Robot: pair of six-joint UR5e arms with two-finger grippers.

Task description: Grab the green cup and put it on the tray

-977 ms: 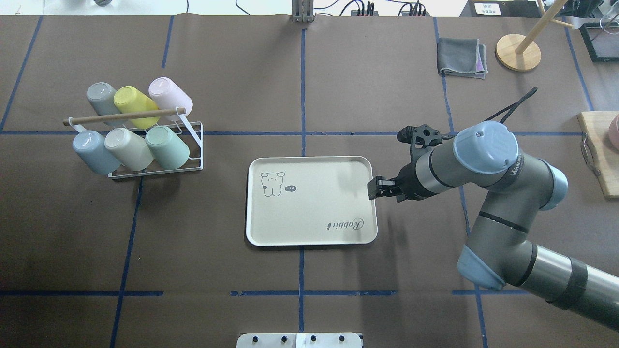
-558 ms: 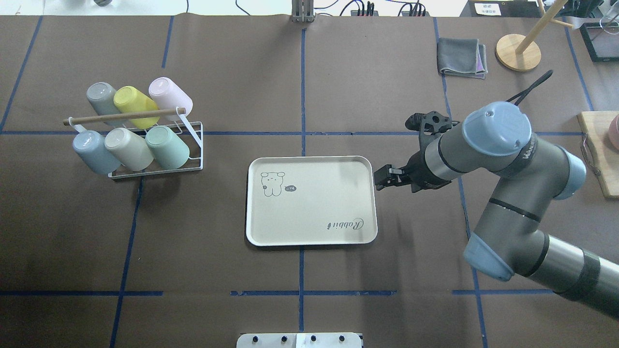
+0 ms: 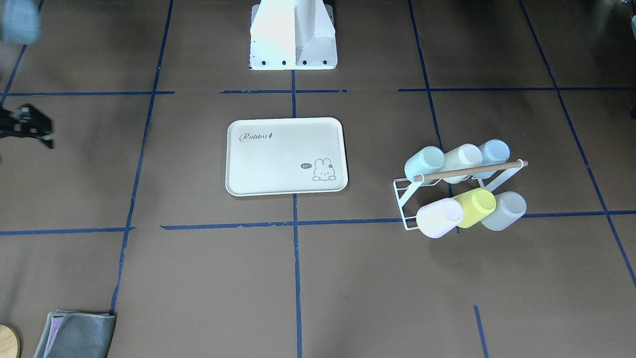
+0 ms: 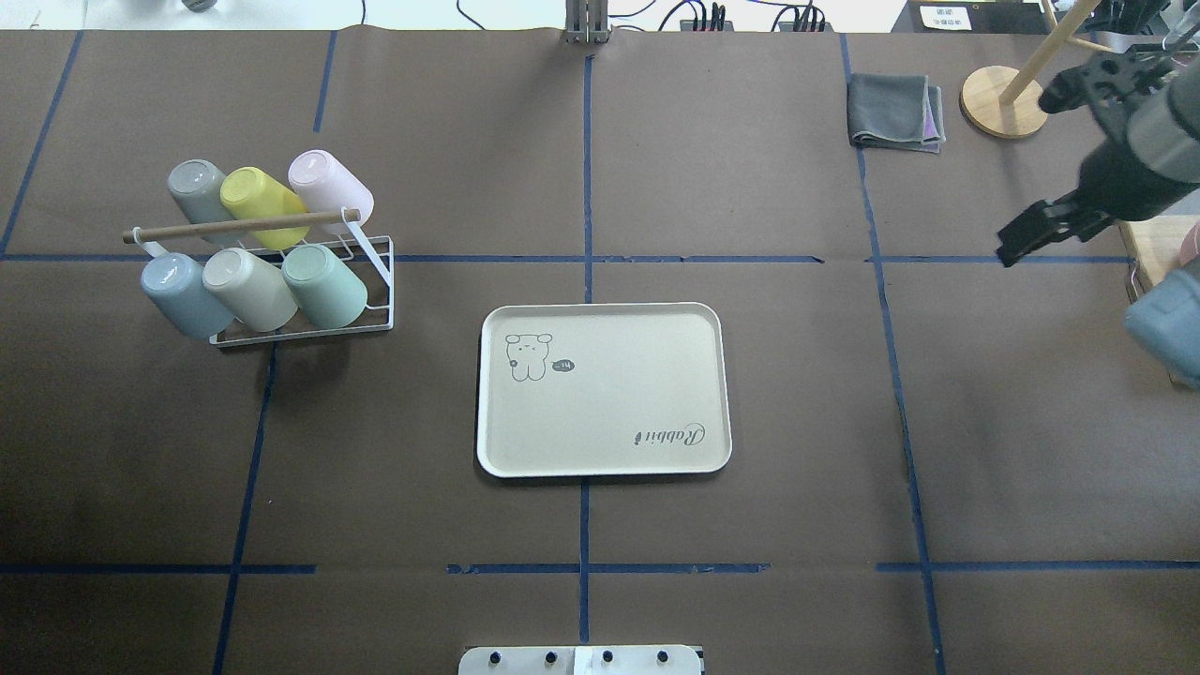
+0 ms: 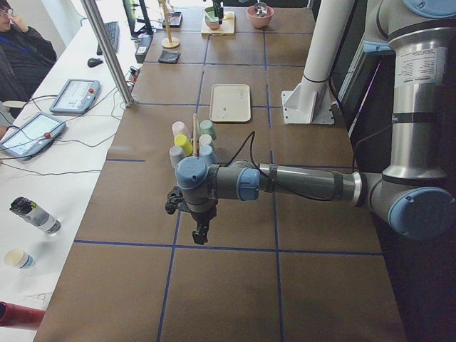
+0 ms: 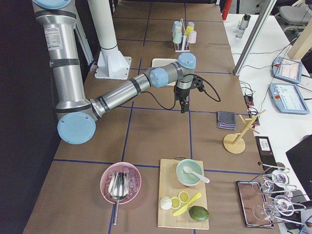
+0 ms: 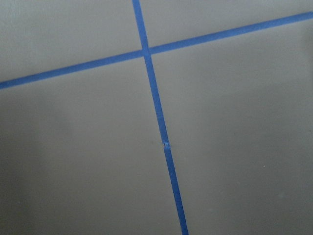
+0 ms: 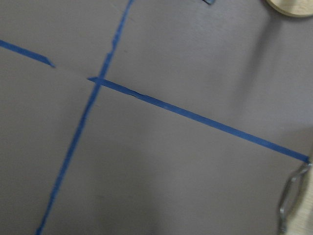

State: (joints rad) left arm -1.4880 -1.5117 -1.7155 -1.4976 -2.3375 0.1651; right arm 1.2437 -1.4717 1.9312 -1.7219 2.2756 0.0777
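The green cup [image 4: 323,286] lies tilted, base up, in the near row of a white wire rack [image 4: 375,272] at the table's left; it also shows in the front view [image 3: 425,163]. The cream tray [image 4: 605,403] lies bare at the table's middle, also in the front view [image 3: 283,159]. My right gripper [image 4: 1012,248] hovers far right of the tray, empty, and its fingers are open. My left gripper [image 5: 201,234] shows only in the exterior left view, over bare table well short of the rack; I cannot tell if it is open or shut.
Yellow-green [image 4: 262,206], pale blue [image 4: 178,295], cream [image 4: 248,289], grey [image 4: 199,187] and pink [image 4: 328,187] cups share the rack. A folded grey cloth [image 4: 895,111] and a wooden stand [image 4: 1003,101] sit at the far right. A cutting board [image 4: 1158,281] lies at the right edge.
My right arm has drawn back from the tray's right edge, moving far to the right and away toward the table's far side. The cups and tray have not moved.
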